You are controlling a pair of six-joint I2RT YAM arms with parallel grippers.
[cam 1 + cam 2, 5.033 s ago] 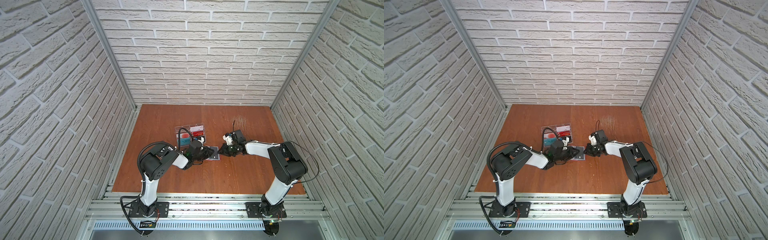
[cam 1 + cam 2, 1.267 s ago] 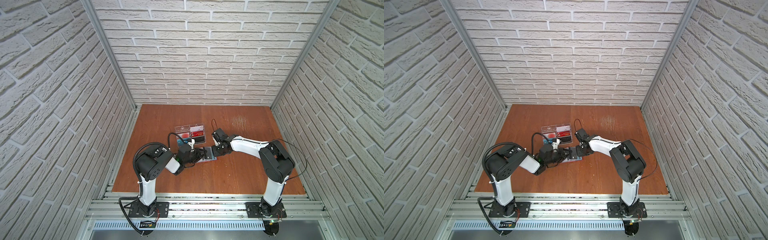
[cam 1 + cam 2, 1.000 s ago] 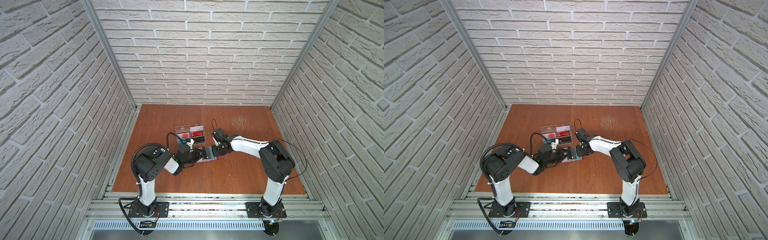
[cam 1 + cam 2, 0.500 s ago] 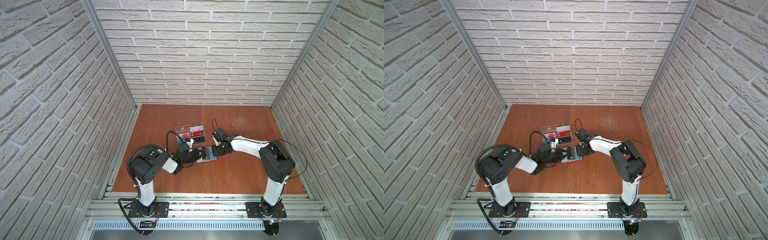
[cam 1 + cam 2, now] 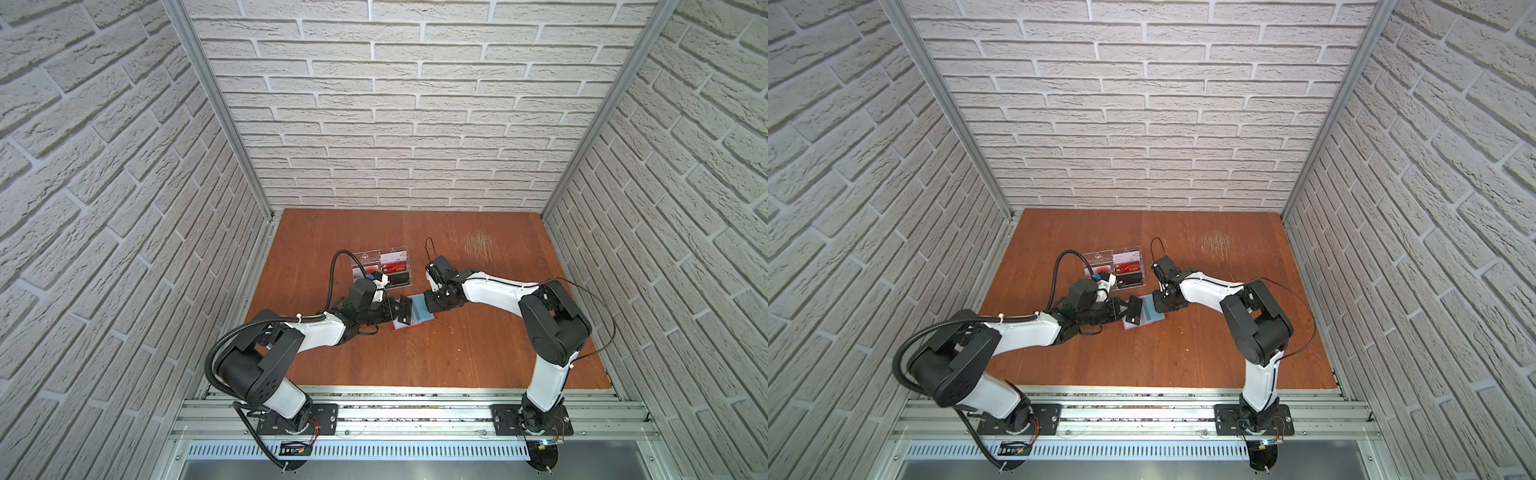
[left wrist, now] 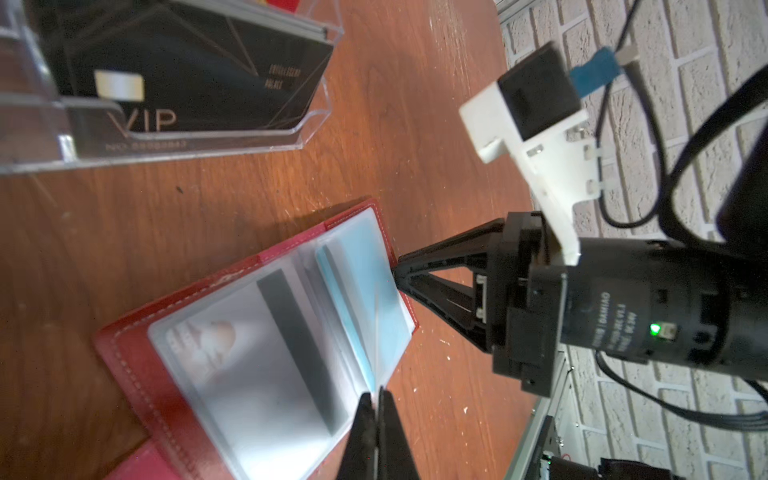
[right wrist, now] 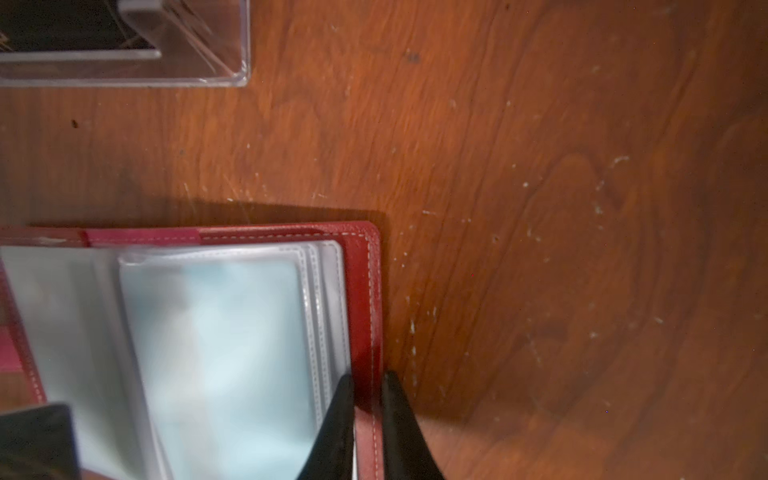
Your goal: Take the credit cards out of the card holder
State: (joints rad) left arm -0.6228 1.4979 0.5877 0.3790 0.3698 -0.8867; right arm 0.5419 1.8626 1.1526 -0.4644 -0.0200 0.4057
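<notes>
White faux-brick walls [image 5: 395, 104] box in all three sides, aluminium posts [image 5: 216, 106] at the corners. Reddish-brown wooden tabletop [image 5: 457, 357], evenly lit, and there's a pale scuffed patch [image 5: 478, 243] beyond the right end effector [image 5: 428, 306], toward the back wall. Silver rails [image 5: 415, 409] edge the near side.

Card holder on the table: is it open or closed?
Open. The card holder lies spread on the table, clear sleeves facing up, and the right claw pinches its red cover edge.

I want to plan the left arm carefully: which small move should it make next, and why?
Probably draw the left gripper back, away from the card holder: it pinches a dark credit card over the open sleeves, while the right gripper clamps the holder's red edge.
</notes>
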